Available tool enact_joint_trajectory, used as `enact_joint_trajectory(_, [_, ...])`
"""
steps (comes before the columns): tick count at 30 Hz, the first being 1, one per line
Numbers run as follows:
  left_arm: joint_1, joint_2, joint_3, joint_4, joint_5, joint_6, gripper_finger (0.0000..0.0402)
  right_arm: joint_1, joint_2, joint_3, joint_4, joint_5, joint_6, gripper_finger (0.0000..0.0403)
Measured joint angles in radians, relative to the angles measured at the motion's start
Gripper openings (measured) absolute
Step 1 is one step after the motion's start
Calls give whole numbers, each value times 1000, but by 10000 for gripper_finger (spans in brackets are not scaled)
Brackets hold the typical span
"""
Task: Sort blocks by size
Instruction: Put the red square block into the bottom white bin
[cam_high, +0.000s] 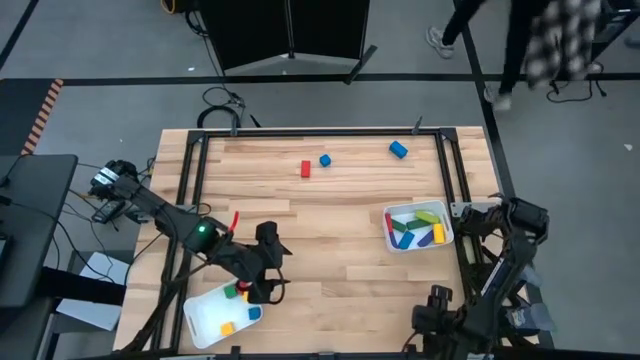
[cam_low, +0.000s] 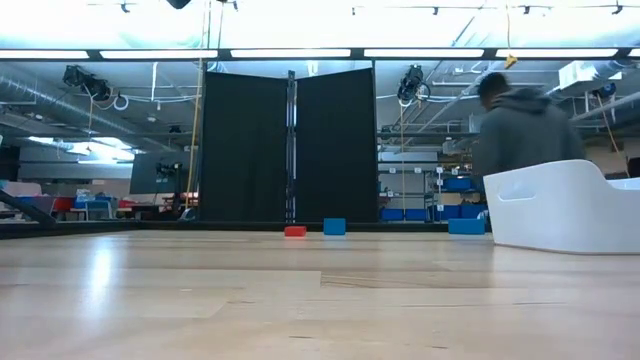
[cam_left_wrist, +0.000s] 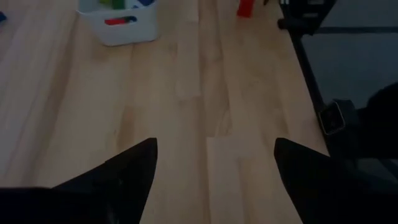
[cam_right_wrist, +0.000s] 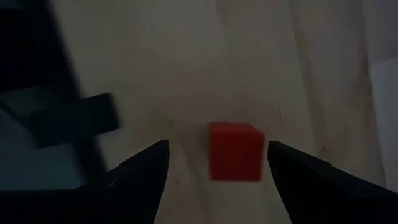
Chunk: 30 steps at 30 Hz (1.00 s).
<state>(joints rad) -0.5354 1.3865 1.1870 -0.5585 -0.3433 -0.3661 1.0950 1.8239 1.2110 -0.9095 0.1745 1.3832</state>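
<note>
My left gripper (cam_high: 272, 280) is open and empty above the wood, at the right corner of a white tray (cam_high: 200, 322) that holds small green, red, yellow and blue cubes. My right gripper (cam_right_wrist: 217, 144) is open at the table's near right corner, its fingers on either side of a red cube (cam_right_wrist: 234, 151) that lies on the wood. This cube also shows in the left wrist view (cam_left_wrist: 245, 6). A red block (cam_high: 306, 168), a blue block (cam_high: 325, 160) and a blue cylinder (cam_high: 398, 149) lie at the far side. A second white tray (cam_high: 391, 238) holds longer bars.
A black frame (cam_high: 448, 170) runs along the table's edges. My right arm (cam_high: 470, 300) is folded over the near right corner. A person (cam_low: 520, 130) stands behind the table. Bare wood lies in the table's middle (cam_high: 340, 250).
</note>
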Motion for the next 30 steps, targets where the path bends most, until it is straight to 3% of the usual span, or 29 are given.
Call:
enact_joint_trajectory(11, [-2,-84,0,49,-32,48,330,-13,60,-18,-3,-46,16,270])
enact_joint_trajectory(15, [-3,-165,0,56,-66,52,330,-20,82,-18,33,-49,4,230])
enact_joint_trajectory(20, [-3,-269,0,108,-111,65,330,-36,83,-16,64,-44,-29,140])
enact_joint_trajectory(21, [-3,-289,0,124,-113,74,330,-44,81,-17,80,-16,-47,141])
enact_joint_trajectory(26, [-3,-366,0,237,-120,160,330,-166,73,-18,179,88,-264,141])
enact_joint_trajectory(30, [-3,-410,0,356,-125,242,330,-334,72,-18,381,178,-579,141])
